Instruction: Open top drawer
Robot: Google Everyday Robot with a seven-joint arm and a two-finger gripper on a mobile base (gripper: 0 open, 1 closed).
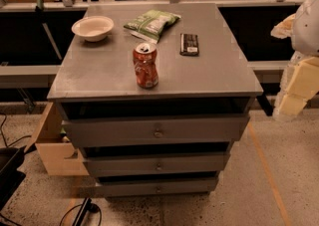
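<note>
The gripper (287,103) hangs at the far right edge of the view, at the lower end of the pale arm, beside the right side of the grey cabinet (209,78) and about level with its top. The gripper is spread wide.

The top drawer (109,131) is left of the gripper and a little lower, well apart from it. Its flat grey front faces the near side, with 1 small round knob (158,133) in the middle. A dark gap shows between this front and the cabinet top. Below it are 2 narrower drawer fronts (124,164).

On the cabinet top stand a red can (145,65) near the front, a white bowl (92,27) at the far left, a green bag (151,23) and a dark packet (189,44).
</note>
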